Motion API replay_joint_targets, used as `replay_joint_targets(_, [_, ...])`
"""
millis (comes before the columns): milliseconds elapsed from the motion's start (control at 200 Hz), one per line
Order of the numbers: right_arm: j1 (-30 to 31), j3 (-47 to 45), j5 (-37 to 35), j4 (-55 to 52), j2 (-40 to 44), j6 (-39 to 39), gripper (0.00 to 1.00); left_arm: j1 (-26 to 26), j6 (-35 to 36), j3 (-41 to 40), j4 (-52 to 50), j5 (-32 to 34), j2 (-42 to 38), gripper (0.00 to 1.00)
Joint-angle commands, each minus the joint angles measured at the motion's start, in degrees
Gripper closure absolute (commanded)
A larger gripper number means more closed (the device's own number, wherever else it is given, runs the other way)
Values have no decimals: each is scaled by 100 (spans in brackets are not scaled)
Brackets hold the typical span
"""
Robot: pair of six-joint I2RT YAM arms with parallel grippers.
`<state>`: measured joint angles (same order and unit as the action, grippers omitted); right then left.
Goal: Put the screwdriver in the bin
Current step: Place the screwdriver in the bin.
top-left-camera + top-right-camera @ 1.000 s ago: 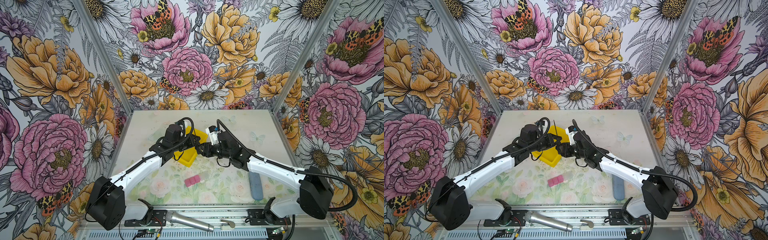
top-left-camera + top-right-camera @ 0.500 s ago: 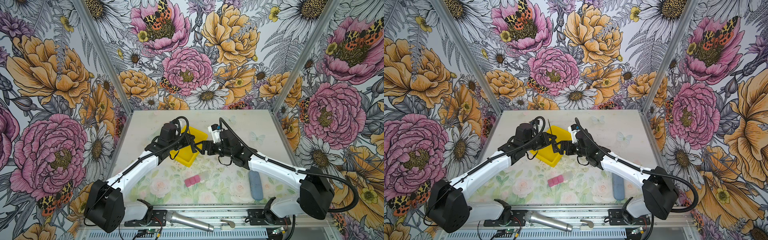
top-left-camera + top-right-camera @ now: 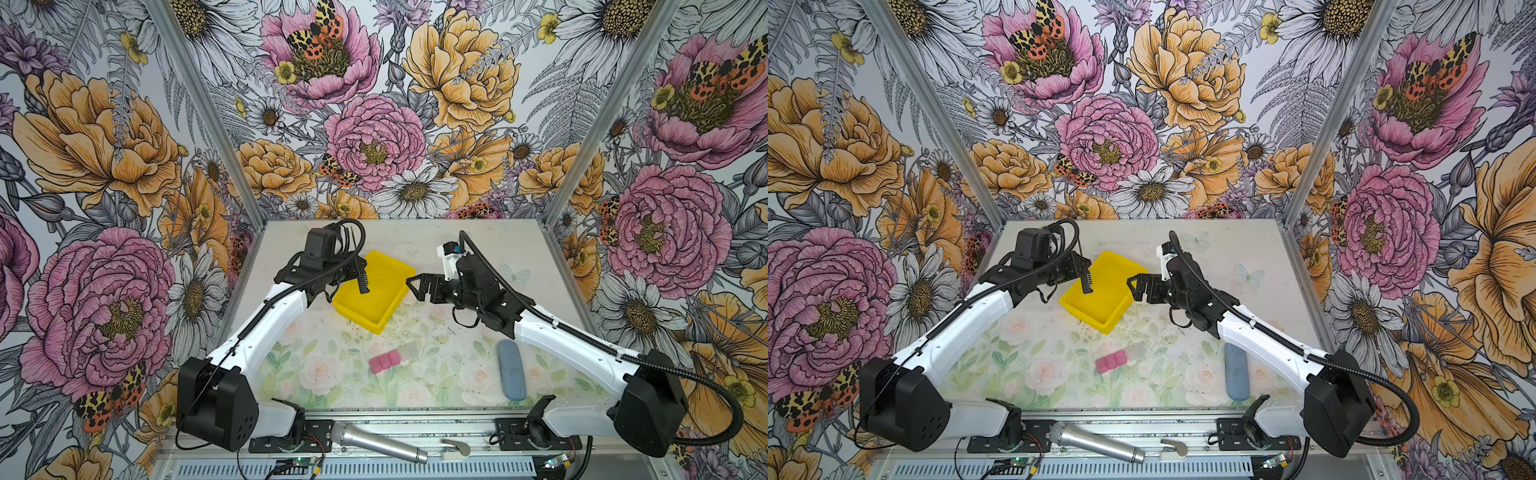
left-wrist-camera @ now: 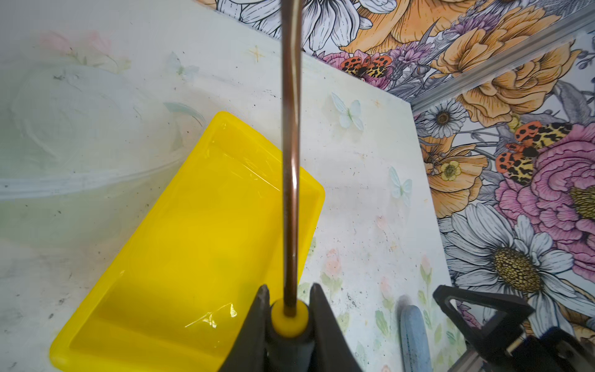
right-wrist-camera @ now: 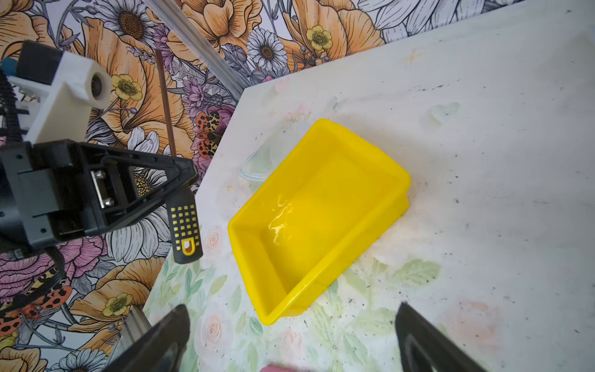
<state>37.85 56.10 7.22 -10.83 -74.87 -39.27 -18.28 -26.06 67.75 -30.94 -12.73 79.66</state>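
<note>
**Figure. Screwdriver carried over the bin.** The left hand (image 4: pixel 288 286) is clenched on the small slim screwdriver with a thin dark metal shaft and a black handle patterned in yellow (image 5: pixel 185 225). Its two fingers (image 4: pixel 262 309) pinch the handle's top just under the yellow collar, where the shaft enters. The tool hangs near upright, with the shaft pointing up past the wrist and the free handle end pointing down.

In both top views the handle end (image 3: pixel 364 286) sits above the near-left part of the bright yellow rectangular plastic bin with low walls and a thick rim (image 3: pixel 377 328). It appears clear of the bin floor, though contact cannot be ruled out. The bin is empty and rests skewed on the pale floral surface (image 3: pixel 436 365).

The right hand (image 3: pixel 415 286) is released, with its jaws spread wide and nothing between them, just beside the bin's far-right corner.

*Handling, as judged.* The tool looks light and fully rigid. The smooth round shaft would slip and pivot in a pinch. The thicker, textured handle is the sounder place to hold, and it probably carries most of the weight. Once let go, the round body may roll or bounce on the glossy plastic. The bin looks barely longer than the tool, so laying it along the long side seems safest.
</note>
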Motion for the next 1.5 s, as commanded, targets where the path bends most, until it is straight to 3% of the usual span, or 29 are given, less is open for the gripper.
replay_joint_targets(0, [-86, -53, -444, -289, 339, 147, 1, 9, 758, 329, -664, 561, 354, 100])
replay_joint_targets(265, [-323, -205, -934, -672, 798, 268, 1, -448, 1575, 873, -845, 1230, 1431, 100])
replay_joint_targets(555, [-433, -416, -1222, -846, 1161, 241, 1, -820, 1579, 1458, -846, 1245, 2705, 100])
replay_joint_targets(871, [-593, -668, -2461, -1275, 2006, 227, 1, -952, 1574, 1450, -788, 1387, 3276, 100])
replay_joint_targets(1126, [-934, -817, -2420, -1370, 2242, 209, 1, -1036, 1491, 1522, -686, 1405, 3561, 100])
replay_joint_targets(1286, [-979, -778, -2391, -1430, 2232, 259, 1, -1046, 1440, 1590, -659, 1374, 3636, 83])
replay_joint_targets(1321, [-993, -772, -2422, -1447, 2247, 269, 1, -1054, 1431, 1606, -659, 1376, 3611, 71])
replay_joint_targets(1416, [-1031, -780, -2529, -1490, 2314, 314, 1, -1067, 1433, 1580, -660, 1371, 3489, 54])
replay_joint_targets(1496, [-1080, -777, -2598, -1532, 2349, 362, 1, -1075, 1424, 1525, -668, 1340, 3320, 31])
